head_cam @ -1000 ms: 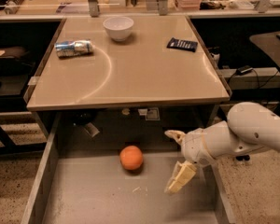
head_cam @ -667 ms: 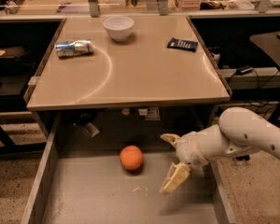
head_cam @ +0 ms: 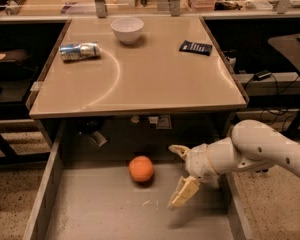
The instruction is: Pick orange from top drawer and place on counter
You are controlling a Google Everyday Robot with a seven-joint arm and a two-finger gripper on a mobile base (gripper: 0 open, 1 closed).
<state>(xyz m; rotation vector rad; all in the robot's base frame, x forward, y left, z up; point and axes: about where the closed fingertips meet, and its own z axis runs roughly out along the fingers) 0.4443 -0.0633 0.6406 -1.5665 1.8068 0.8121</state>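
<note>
The orange [head_cam: 141, 168] lies on the grey floor of the open top drawer [head_cam: 90, 214], near its middle and well in front of the counter's front edge. The counter [head_cam: 155, 74] is the beige tabletop above it. My gripper [head_cam: 178, 175] is inside the drawer, to the right of the orange and a short gap from it. It is open and empty: one cream finger [head_cam: 177, 149] points back and left, the other finger [head_cam: 183, 192] hangs lower toward the front. The white arm reaches in from the right.
On the counter lie a white bowl [head_cam: 127, 29] at the back, a crushed can [head_cam: 79, 51] at the left and a dark packet [head_cam: 195, 47] at the right. The drawer's side walls [head_cam: 42, 194] bound it left and right. A dark side table [head_cam: 290, 49] stands at the right.
My gripper has moved left inside the drawer, closer to the orange, still open. The orange has not moved.
</note>
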